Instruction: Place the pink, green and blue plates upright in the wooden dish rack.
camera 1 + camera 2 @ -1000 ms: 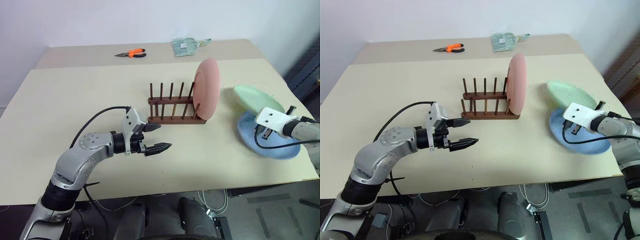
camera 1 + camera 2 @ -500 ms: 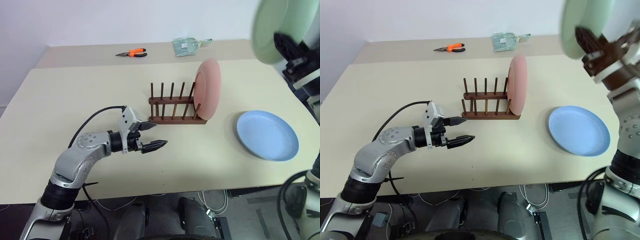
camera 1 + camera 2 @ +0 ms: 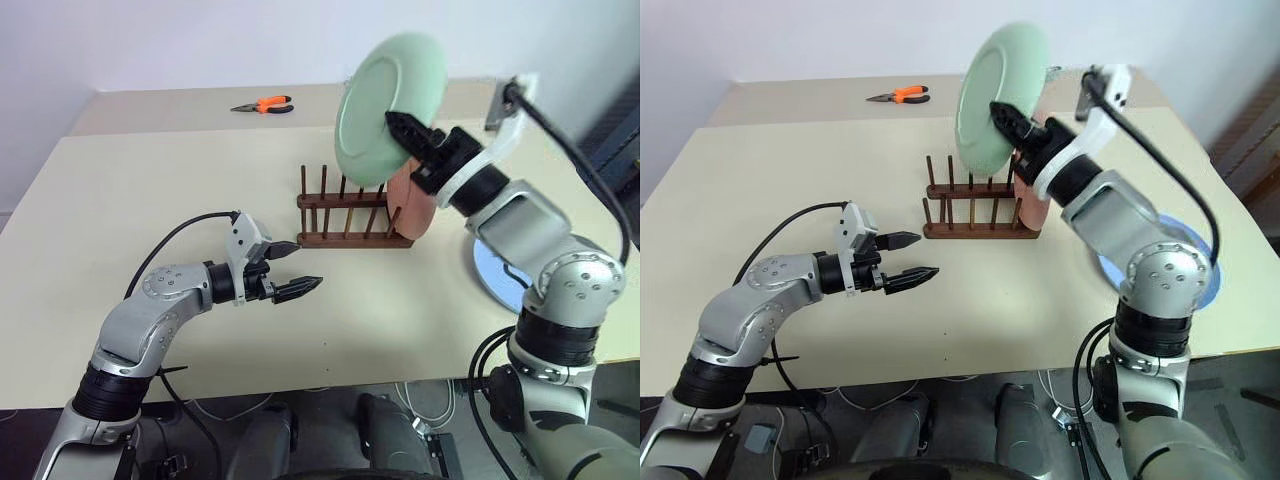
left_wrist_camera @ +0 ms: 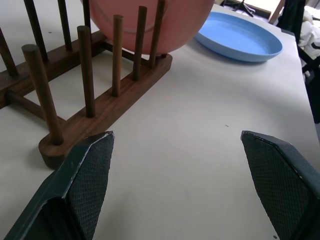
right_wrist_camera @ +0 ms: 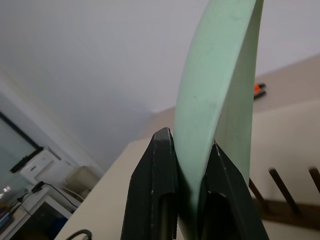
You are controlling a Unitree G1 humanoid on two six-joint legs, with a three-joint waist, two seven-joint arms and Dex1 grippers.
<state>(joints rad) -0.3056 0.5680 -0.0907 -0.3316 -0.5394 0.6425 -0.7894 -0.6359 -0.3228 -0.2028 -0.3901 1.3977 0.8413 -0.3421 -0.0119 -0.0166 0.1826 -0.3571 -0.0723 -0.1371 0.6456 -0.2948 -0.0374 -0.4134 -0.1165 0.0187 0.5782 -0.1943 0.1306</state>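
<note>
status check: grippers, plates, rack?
Right gripper shut on green plate, held on edge in the air above the wooden dish rack. Left gripper open, empty, near rack's end. Pink plate racked; blue plate flat on table. Free slots unobstructed.

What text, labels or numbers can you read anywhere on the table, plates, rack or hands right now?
None readable.
The green plate, pink plate, blue plate and wooden dish rack are plain.
The orange pliers show no legible marking.
</note>
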